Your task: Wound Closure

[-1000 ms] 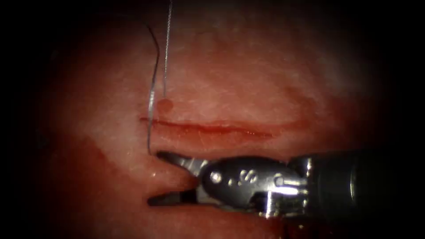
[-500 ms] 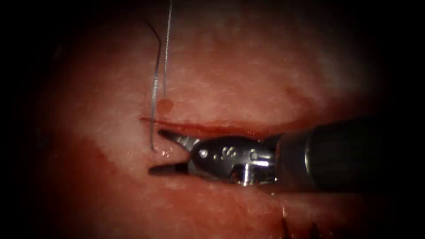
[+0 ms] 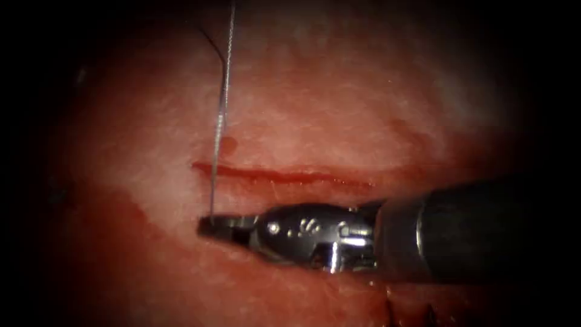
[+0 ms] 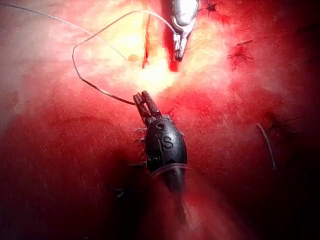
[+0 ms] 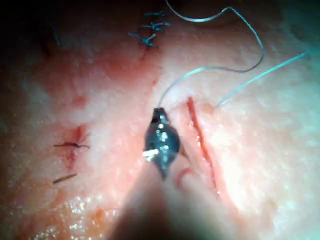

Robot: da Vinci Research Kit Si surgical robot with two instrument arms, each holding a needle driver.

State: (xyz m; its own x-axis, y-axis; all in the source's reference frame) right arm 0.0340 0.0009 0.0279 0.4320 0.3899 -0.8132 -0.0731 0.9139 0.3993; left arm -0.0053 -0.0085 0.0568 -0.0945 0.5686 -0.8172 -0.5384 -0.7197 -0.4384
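In the endoscope view my right tool [image 3: 207, 225] comes in from the right and lies just in front of the cut [image 3: 284, 176], near its left end. Its jaws are shut on the thread [image 3: 221, 115], which runs straight up from them, past a red spot [image 3: 227, 144] on the tissue [image 3: 339, 103] behind the cut. The right wrist view shows the same grip [image 5: 159, 114], with thread [image 5: 250, 45] looping away beside the cut [image 5: 200, 134]. In the left wrist view my left tool [image 4: 143, 99] is shut on the thread [image 4: 75, 62], which loops toward the right tool [image 4: 179, 47].
Red fluid lines the cut and stains the tissue in front of it [image 3: 145, 242]. Earlier dark stitches [image 5: 150, 31] and short cut ends [image 5: 70, 145] sit on the tissue away from this cut; more knots [image 4: 240, 52] show in the left wrist view.
The right tool's jaws stood wide open a second ago and have closed on the thread's lower end. The tool shifted slightly toward the cut, and the bowed strand now runs straight.
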